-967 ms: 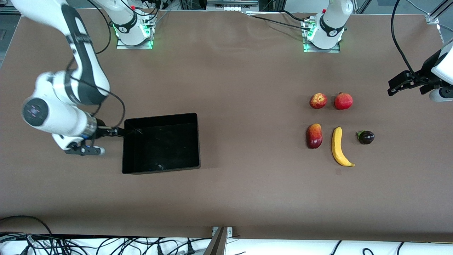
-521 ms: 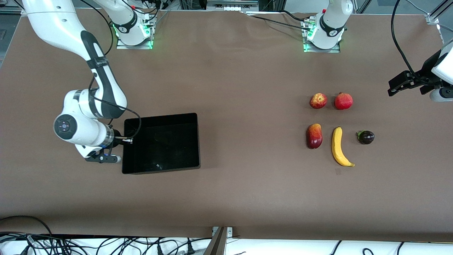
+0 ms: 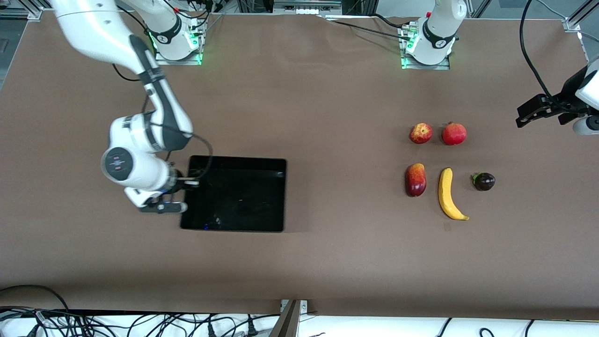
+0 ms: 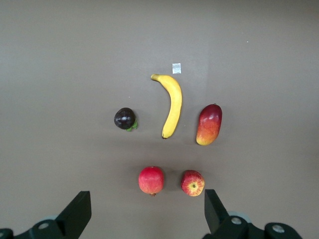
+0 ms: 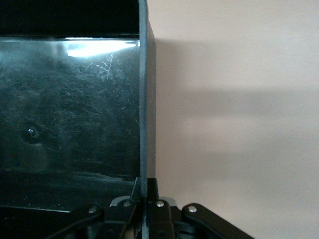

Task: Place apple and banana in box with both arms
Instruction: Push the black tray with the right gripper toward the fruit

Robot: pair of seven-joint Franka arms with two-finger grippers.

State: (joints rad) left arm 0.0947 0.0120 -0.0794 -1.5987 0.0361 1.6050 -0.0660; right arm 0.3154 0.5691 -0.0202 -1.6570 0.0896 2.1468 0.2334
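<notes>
Your black box (image 3: 234,194) sits toward the right arm's end, its wall pinched by the right gripper (image 3: 187,182); apple (image 3: 420,133) and curved yellow banana (image 3: 448,194) lie toward the left arm's end

Glossy, scratched black plastic box (image 5: 89,114); matt brown table (image 3: 327,117); smooth-skinned banana (image 3: 448,194).

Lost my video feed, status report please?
Right gripper shut on box wall. Left gripper open, over the table's end, waiting. Apple and banana on table. Nothing blocking.
</notes>
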